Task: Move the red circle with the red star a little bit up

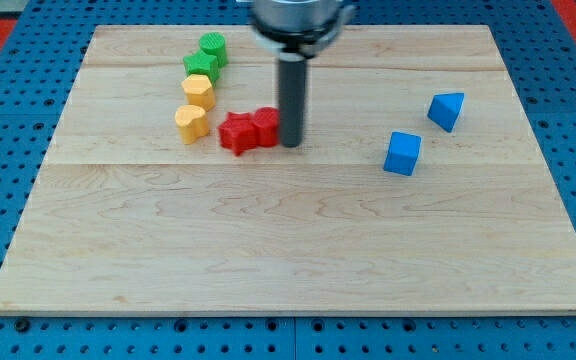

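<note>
The red star (236,132) and the red circle (266,126) sit side by side, touching, on the wooden board (288,250), a little left of its middle, the star on the view's left. My tip (290,144) stands right against the red circle's right side. The rod rises straight up from there to the arm's dark end at the view's top.
A yellow block (192,122) lies just left of the red star, another yellow block (199,92) above it, then two green blocks (201,66) (213,46) higher up. A blue cube (403,153) and a blue triangular block (447,109) lie on the right.
</note>
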